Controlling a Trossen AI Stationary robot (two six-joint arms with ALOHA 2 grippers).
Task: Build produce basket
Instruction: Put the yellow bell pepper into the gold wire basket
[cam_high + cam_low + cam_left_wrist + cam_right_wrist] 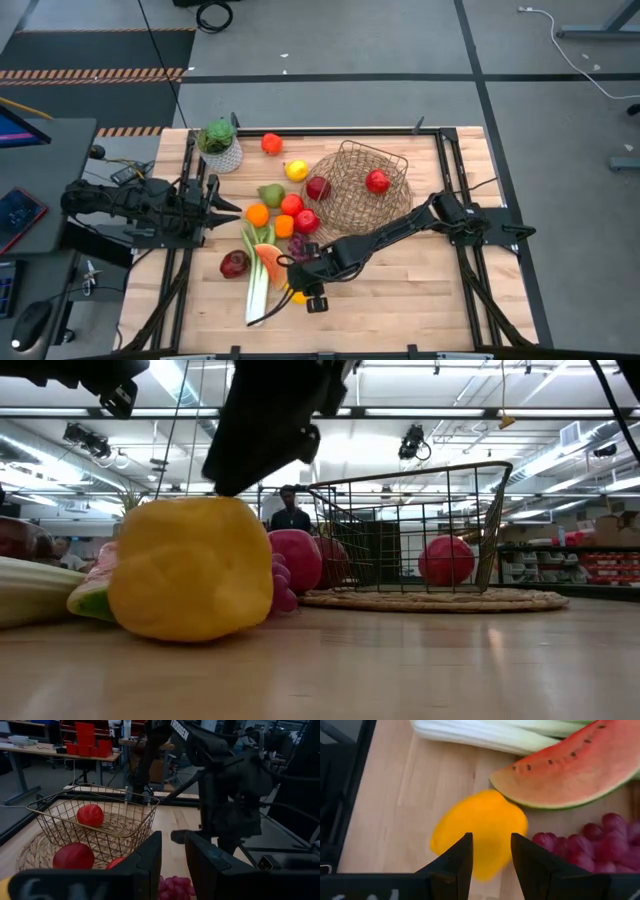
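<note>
We're mid-fill: the basket (358, 186) sits toward the table's far edge with one apple (377, 181) inside, most produce still loose beside it. Right gripper (303, 282) hangs just above the yellow fruit (480, 832) near the front edge, fingers parted and holding nothing. Next, in our judgement: drop, pinch it, carry to the basket. Left gripper (226, 207) waits at the left edge, fingers slightly apart, empty.

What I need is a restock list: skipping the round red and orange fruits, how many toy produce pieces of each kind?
Yellow plastic fruits: 2
Green pear: 1
Purple grape bunch: 1
Red watermelon slice: 1
Long green-white celery: 1
Total: 6
</note>
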